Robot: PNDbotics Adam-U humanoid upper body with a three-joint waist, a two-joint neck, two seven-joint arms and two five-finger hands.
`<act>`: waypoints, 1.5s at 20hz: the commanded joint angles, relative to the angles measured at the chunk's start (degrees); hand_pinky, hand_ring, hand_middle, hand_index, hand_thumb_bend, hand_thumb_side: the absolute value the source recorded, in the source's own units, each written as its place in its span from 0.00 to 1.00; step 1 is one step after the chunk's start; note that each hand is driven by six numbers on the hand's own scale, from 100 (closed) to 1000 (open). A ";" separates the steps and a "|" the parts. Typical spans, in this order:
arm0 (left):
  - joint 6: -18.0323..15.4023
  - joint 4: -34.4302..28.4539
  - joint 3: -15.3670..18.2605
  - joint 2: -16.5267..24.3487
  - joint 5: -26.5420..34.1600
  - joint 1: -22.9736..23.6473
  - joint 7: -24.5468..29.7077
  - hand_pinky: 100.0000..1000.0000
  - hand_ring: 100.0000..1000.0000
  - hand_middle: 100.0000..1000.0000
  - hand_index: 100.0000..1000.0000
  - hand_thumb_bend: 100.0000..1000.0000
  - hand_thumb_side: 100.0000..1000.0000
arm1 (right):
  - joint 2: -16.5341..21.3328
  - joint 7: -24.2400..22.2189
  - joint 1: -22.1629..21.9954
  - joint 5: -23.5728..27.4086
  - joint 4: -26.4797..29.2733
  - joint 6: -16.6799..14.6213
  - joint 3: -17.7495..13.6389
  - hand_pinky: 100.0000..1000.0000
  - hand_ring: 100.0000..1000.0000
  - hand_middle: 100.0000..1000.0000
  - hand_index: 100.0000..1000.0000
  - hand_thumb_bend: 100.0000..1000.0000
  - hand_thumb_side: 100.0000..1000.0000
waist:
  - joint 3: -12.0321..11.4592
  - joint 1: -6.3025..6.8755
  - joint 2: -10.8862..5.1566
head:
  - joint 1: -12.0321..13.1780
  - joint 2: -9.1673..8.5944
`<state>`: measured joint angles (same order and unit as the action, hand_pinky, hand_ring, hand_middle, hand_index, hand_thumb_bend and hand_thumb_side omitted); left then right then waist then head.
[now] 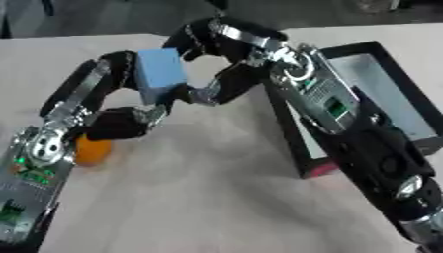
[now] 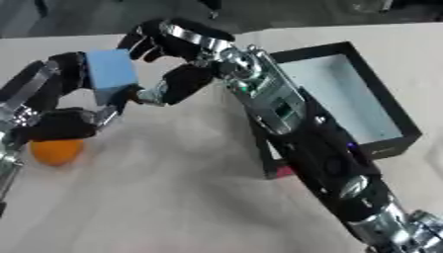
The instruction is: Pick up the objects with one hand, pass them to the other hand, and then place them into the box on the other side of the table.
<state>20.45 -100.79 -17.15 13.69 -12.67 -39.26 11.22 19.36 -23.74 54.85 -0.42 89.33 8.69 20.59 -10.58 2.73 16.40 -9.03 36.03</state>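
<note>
We see light blue block [image 1: 160, 74] up off table [image 1: 216, 197], mid-handover, between both hands. Left hand [image 1: 104, 106] curled round block from left side, fingers behind it, thumb under. Right hand [image 1: 221, 54] meets it from right, fingers arched over top, thumb tip touching block's lower right corner. Orange ball [image 2: 56, 150] sits on table just below left hand, partly hidden by wrist. Black box [image 2: 389, 106] with pale floor lies on right side, right forearm crossing its near-left edge.
</note>
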 commanded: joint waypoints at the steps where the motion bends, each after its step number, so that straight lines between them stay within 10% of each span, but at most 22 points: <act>1: -0.11 -1.03 -0.40 -0.06 0.55 -0.45 0.35 0.74 0.51 0.41 0.46 0.00 0.00 | 0.50 0.14 1.05 1.05 0.60 0.70 -0.80 0.83 0.79 0.72 0.65 0.18 0.00 | -0.01 -0.30 -0.13 | -0.17 -1.04; 23: -0.86 -0.19 -0.36 -0.89 1.05 0.05 2.29 0.80 0.58 0.50 0.58 0.00 0.00 | 0.75 -0.74 0.73 5.10 0.91 -1.71 -1.42 0.84 0.67 0.43 0.37 0.33 0.01 | -0.10 -0.26 0.10 | -0.55 -1.26; 30: -2.51 -0.21 -0.24 -0.73 0.16 0.33 3.20 0.84 0.67 0.59 0.72 0.23 0.00 | 0.94 -0.02 0.54 5.11 1.02 -0.79 -1.57 0.83 0.66 0.41 0.35 0.35 0.11 | -0.14 -0.34 -0.02 | -0.84 -1.21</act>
<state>18.41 -100.73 -17.14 12.50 -11.98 -38.68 14.12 19.80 -24.20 54.15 4.10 89.35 7.66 20.16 -10.61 2.73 16.74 -9.76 35.55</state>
